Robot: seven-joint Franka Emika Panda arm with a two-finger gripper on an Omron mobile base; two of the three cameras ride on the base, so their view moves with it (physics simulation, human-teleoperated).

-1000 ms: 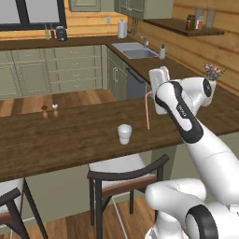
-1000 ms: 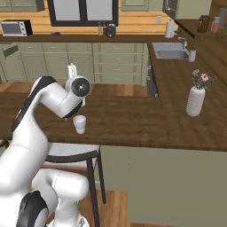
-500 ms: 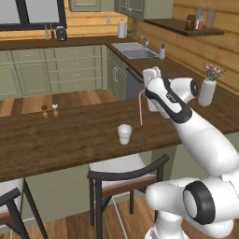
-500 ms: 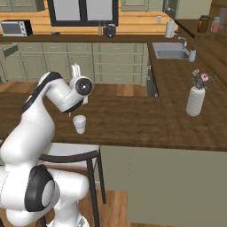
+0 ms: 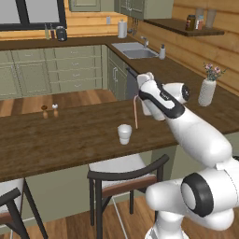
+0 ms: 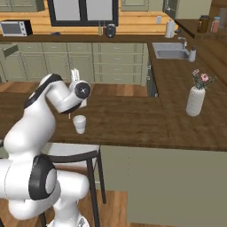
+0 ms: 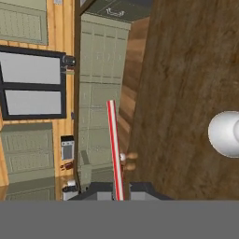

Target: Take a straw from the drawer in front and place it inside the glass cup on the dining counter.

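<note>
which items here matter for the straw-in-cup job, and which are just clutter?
Job:
- straw, held hanging down by the gripper
- glass cup, upright and empty
- dining counter, bearing the cup

Lying about:
- flower vase on the side counter
- two small shakers at the counter's far edge
- chair below the counter
- sink
- microwave

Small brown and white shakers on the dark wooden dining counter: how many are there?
2. A small brown shaker and a small white shaker stand side by side at the dark wooden dining counter's far edge.
</note>
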